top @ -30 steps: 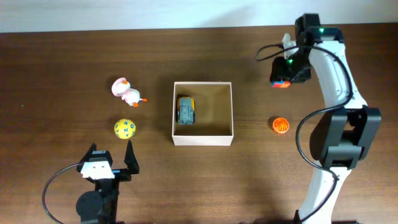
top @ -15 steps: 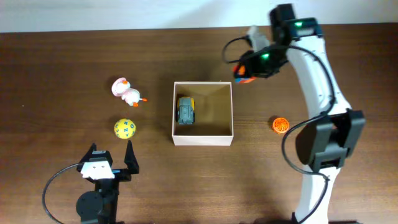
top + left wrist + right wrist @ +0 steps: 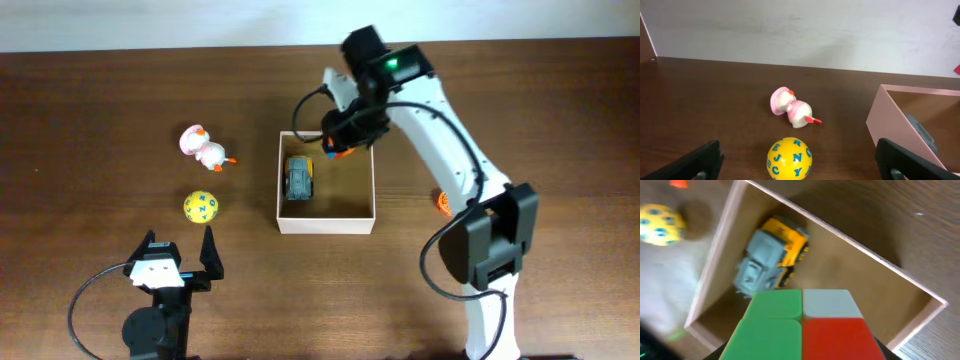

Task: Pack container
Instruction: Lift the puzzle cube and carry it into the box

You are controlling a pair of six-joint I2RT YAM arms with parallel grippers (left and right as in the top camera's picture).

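The container, a shallow white-walled box with a tan inside, sits mid-table and holds a grey and yellow toy truck. My right gripper hangs over the box's back part, shut on a puzzle cube with green, white and red tiles. In the right wrist view the cube hides the fingers, and the truck lies below it inside the container. My left gripper stands open near the front left. A yellow letter ball lies just ahead, between its fingers' line.
A pink and white duck toy lies left of the box, behind the yellow ball. An orange disc lies right of the box, partly hidden by the right arm. The container's left wall shows in the left wrist view.
My right arm has swung left from the back right of the table, carrying the cube to above the container. The left arm has not moved.
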